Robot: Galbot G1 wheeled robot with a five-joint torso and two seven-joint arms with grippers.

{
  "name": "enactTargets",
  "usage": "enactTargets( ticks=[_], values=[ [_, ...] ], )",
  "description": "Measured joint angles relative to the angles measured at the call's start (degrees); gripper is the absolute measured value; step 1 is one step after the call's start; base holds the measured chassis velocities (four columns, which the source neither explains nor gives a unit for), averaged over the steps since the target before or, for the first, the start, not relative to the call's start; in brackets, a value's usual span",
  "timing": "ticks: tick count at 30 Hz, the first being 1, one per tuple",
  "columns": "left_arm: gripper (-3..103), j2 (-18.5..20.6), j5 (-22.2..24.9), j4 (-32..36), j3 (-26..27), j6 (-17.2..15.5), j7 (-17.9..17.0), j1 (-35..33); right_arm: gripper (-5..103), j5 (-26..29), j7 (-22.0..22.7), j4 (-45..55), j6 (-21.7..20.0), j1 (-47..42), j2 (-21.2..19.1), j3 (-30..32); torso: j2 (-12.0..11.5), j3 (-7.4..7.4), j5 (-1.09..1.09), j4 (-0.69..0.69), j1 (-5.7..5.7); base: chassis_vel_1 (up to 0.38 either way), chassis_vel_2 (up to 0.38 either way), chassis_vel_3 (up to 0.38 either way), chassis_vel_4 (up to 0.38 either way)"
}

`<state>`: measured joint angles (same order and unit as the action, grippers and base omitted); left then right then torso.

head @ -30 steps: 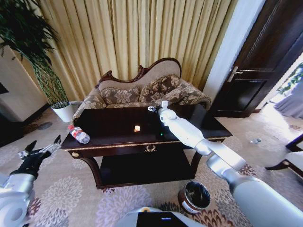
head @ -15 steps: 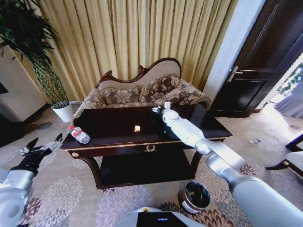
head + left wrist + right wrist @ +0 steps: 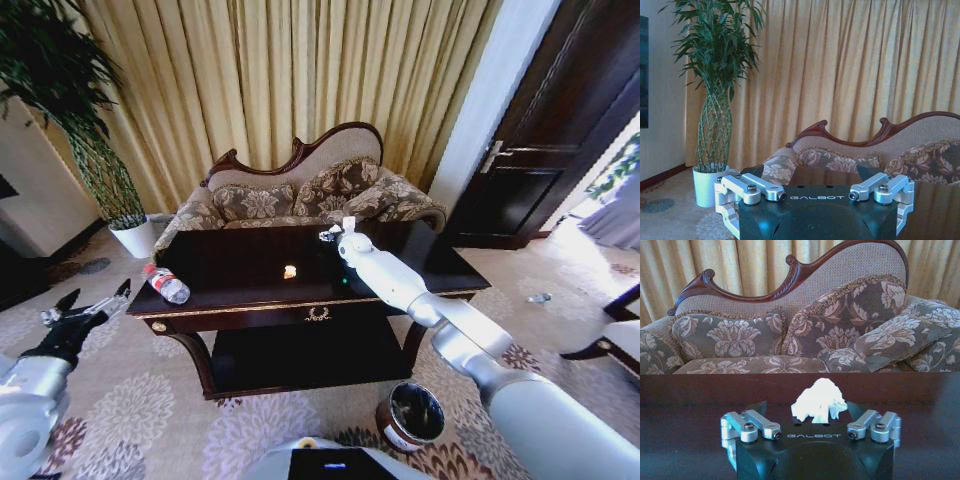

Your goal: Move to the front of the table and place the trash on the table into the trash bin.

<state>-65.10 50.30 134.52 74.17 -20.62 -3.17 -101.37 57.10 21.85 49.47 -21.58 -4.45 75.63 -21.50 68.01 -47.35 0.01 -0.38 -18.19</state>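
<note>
Slippage was judged likely: the white scrap [image 3: 819,401], resting on the worktop [image 3: 240,300] between the right hand [image 3: 333,233]'s open fingers, could be dropped before the bin [image 3: 411,416] was reached; the left hand [image 3: 85,312] was parked spread wide.

The right end effector [image 3: 332,234] has edged back left over the table [image 3: 250,262].

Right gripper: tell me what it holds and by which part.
The right gripper holds nothing yet; a crumpled white scrap sits between its open fingers, on the table. The left gripper is open and empty.
</note>
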Motion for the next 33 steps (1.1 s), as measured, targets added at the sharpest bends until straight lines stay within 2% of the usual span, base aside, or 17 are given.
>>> enactTargets(
  ticks=[1,2,3,6,9,10,12,13,15,16,18,21,23,26,33],
  values=[
    [100,-0.05,0.0,-0.04,-0.02,0.09,0.03,-0.02,91,-0.27,-0.02,-0.06,0.08,0.0,0.0,-0.18,0.0,0.0,0.0,0.0,0.0,0.0,0.0,0.0,0.0],
    [100,-0.1,-0.02,-0.12,-0.1,0.4,0.12,-0.07,80,-0.62,-0.05,-0.08,0.24,-0.01,0.0,-0.45,0.0,0.0,0.0,-0.01,0.0,0.0,0.0,0.0,0.0],
    [100,-0.11,-0.1,-0.24,-0.16,0.65,0.26,-0.09,75,-0.73,0.09,-0.08,0.36,-0.08,0.01,-0.47,0.0,0.0,0.0,-0.02,0.0,0.0,0.0,0.0,0.0],
    [100,-0.13,-0.21,-0.41,-0.17,0.96,0.66,-0.07,70,-0.93,0.25,-0.08,0.51,-0.27,0.05,-0.48,0.0,0.0,0.0,-0.02,0.0,0.0,0.0,0.0,0.0],
    [100,-0.13,-0.32,-0.7,-0.27,1.34,0.98,0.13,54,-1.5,0.25,-0.15,0.73,-0.53,-0.03,-0.51,0.0,0.0,0.0,-0.02,0.0,0.0,0.0,0.0,0.0],
    [100,-0.13,-0.32,-0.7,-0.27,1.34,0.98,0.13,54,-1.5,0.25,-0.15,0.73,-0.53,-0.03,-0.51,0.0,0.0,0.0,-0.02,0.0,0.0,0.0,0.0,0.0],
    [100,-0.14,-0.35,-0.81,-0.43,1.51,1.0,0.3,42,-1.64,0.17,-0.24,0.84,-0.55,-0.05,-0.48,0.0,0.0,0.0,-0.02,0.0,0.0,0.0,0.0,0.0],
    [100,-0.14,-0.35,-0.81,-0.43,1.51,1.0,0.3,42,-1.64,0.17,-0.24,0.84,-0.55,-0.05,-0.48,0.0,0.0,0.0,-0.02,0.0,0.0,0.0,0.0,0.0],
    [100,-0.1,-0.66,-0.96,-0.68,1.65,1.0,0.52,32,-1.78,0.1,-0.47,1.07,-0.58,-0.04,-0.42,0.0,0.0,0.0,-0.02,0.0,0.0,0.0,0.0,0.0],
    [100,-0.1,-0.66,-0.96,-0.68,1.65,1.0,0.52,32,-1.78,0.1,-0.47,1.07,-0.58,-0.04,-0.42,0.0,0.0,0.0,-0.02,0.0,0.0,0.0,0.0,0.0],
    [100,-0.02,-0.99,-1.23,-0.89,1.86,1.01,0.63,21,-2.1,0.09,-0.96,1.47,-0.67,0.06,-0.21,0.0,0.0,0.0,-0.02,0.0,0.0,0.0,0.0,0.0],
    [100,-0.02,-1.06,-1.38,-0.95,1.92,1.05,0.68,15,-2.36,0.15,-1.18,1.68,-0.76,0.1,-0.02,0.0,0.0,0.0,-0.01,0.0,0.0,0.0,0.0,0.0],
    [100,-0.02,-1.1,-1.5,-1.02,2.0,1.09,0.71,5,-2.42,0.18,-1.16,1.75,-0.89,-0.09,0.14,0.0,0.0,0.0,-0.01,0.0,0.0,0.0,0.0,0.0],
    [100,-0.04,-1.13,-1.59,-1.18,2.03,1.13,0.79,0,-2.43,0.32,-1.01,1.86,-1.09,-0.36,0.29,0.0,0.0,0.0,-0.02,0.0,0.0,0.0,0.0,0.0],
    [100,0.14,-1.26,-1.92,-1.82,2.04,1.17,1.22,0,-2.12,0.96,0.14,2.22,-1.39,-1.0,0.33,0.0,0.0,0.0,-0.02,0.0,0.0,0.0,0.0,0.0]
  ],
)
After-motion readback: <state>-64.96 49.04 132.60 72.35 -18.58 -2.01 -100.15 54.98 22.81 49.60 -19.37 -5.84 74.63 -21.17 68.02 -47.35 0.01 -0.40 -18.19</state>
